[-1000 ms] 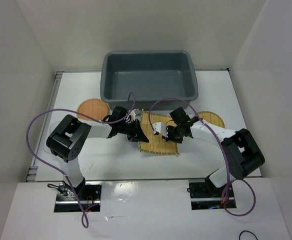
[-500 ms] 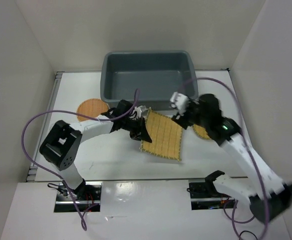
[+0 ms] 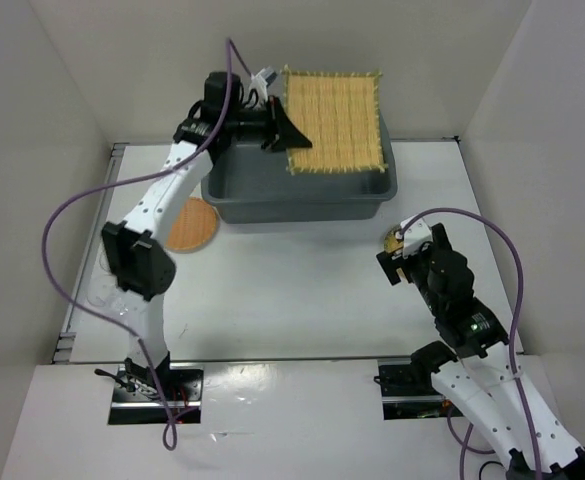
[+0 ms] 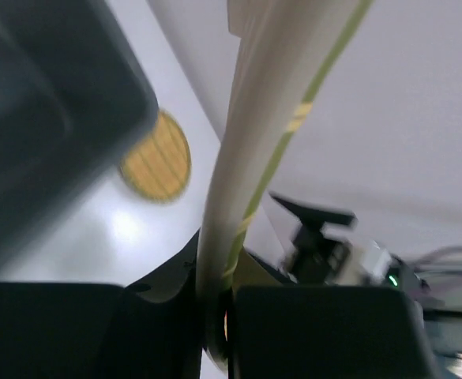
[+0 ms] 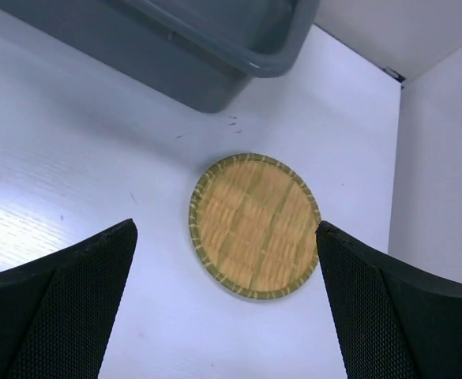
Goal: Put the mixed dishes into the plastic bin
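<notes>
The square mat, which lay on the table a second ago, has been lifted and is now held over the bin. It is clamped at its left edge by the left gripper and is seen edge-on between the closed jaws in the wrist view. The right gripper has been withdrawn from the mat and is poised, spread wide and empty, above the yellow disc, which lies on the table near the bin's right corner. The orange disc is left at the bin's left side. Release of the mat is judged to be the next step, with two discs still to be placed.
</notes>
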